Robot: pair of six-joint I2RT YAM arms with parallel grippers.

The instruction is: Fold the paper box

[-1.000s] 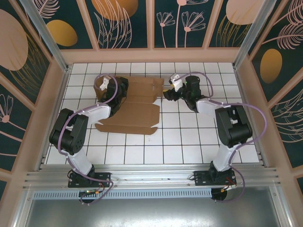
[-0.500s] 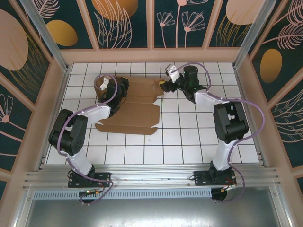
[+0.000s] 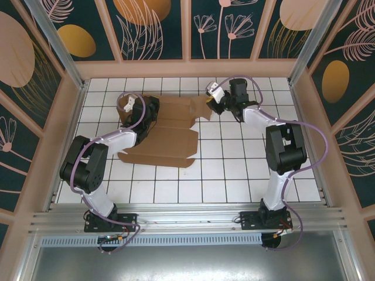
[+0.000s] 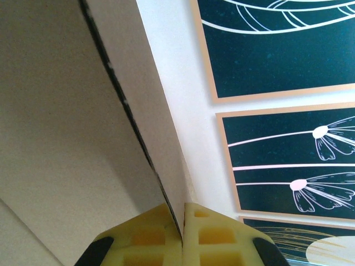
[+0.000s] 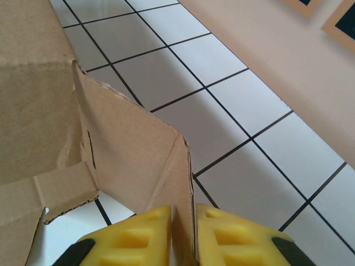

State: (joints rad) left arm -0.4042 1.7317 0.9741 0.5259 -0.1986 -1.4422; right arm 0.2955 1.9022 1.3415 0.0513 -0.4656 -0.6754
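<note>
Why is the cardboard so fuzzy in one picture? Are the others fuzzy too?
Left wrist view: the paper box, close to the lens, looks soft; the wall panels behind look sharper. Right wrist view: crisp cardboard, grey shadow on the tiles beside it. Top external view: even light, sharp.

Robot test cell in a lab, not a home or shop. Two arms, left arm [image 3: 88, 170] and right arm [image 3: 284, 152], are bolted on an alu rail [image 3: 187, 218] at the desk [image 3: 234, 175] edge. Desk top is white tiles w/ black grid. Alu posts [image 3: 53, 41] and wall panels [image 3: 158, 29] w/ printed plant pattern close it in.
</note>
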